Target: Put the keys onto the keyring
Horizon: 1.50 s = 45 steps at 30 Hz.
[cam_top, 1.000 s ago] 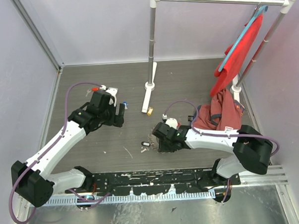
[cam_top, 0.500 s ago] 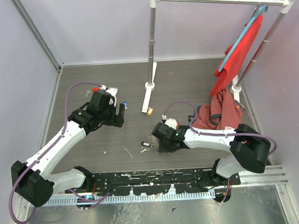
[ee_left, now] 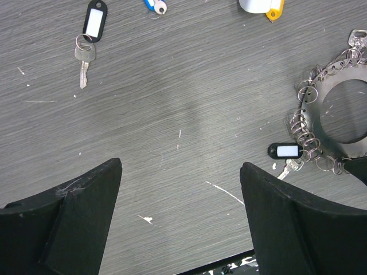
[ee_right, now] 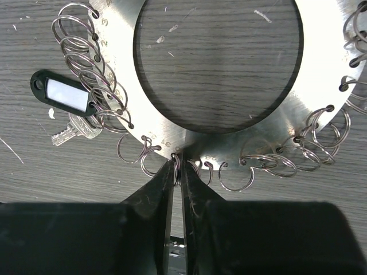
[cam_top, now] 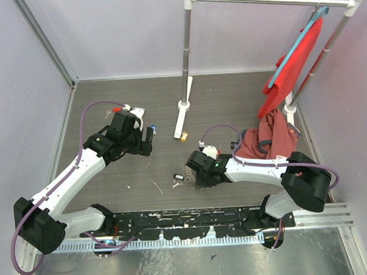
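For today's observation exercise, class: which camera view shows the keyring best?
Right wrist: the keyring fills the frame in sharp detail. Left wrist crops the keyring at the right edge; top external shows only a tiny glint.

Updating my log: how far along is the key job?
One black-tagged key seems hooked on the keyring. The right gripper pinches a small loop at its rim. A second black-tagged key, a blue key and a yellow key lie loose; the left gripper is open.
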Available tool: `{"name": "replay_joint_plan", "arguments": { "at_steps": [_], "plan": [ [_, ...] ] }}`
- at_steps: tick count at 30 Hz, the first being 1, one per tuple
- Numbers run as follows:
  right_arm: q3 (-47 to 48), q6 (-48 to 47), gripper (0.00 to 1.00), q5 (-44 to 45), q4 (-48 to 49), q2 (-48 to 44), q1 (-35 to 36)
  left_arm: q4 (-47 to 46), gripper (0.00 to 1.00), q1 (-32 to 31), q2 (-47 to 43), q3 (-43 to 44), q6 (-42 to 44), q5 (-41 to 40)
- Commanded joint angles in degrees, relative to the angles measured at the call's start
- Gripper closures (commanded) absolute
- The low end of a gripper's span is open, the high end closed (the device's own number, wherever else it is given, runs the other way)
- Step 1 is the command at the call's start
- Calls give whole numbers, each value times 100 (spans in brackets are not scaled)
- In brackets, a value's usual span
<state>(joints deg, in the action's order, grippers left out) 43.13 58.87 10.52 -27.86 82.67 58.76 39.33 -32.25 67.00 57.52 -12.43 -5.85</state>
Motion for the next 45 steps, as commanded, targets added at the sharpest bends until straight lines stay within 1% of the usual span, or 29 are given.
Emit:
{"name": "replay_joint_plan", "arguments": {
  "at_steps": [1,8,24,28,33,36,39,43,45],
  "plan": [
    [107,119,86,136,79,-83,33,-70,10,12,-91,144,14,70],
    [153,142,91,411,-20,-236,36,-75,10,17,-91,146,13,74],
    [140,195,97,551,-20,-752,30,-48,10,13,-185,124,67,49],
    [151,177,99,552,-1,-884,24,-106,10,11,-334,78,94,128],
    [117,180,99,545,40,-1158,19,-290,10,21,-586,-4,140,424],
    [91,193,99,566,64,-1401,-7,-463,7,-47,-890,-122,204,500],
    [88,219,99,563,75,-1653,-82,-549,4,-339,-1125,-193,264,196],
    [175,235,99,491,130,-1940,-197,-583,4,-1152,-1272,-227,253,-337],
    [224,339,99,460,132,-2129,-293,-610,4,-1666,-1294,-211,239,-799]
  ]
}}
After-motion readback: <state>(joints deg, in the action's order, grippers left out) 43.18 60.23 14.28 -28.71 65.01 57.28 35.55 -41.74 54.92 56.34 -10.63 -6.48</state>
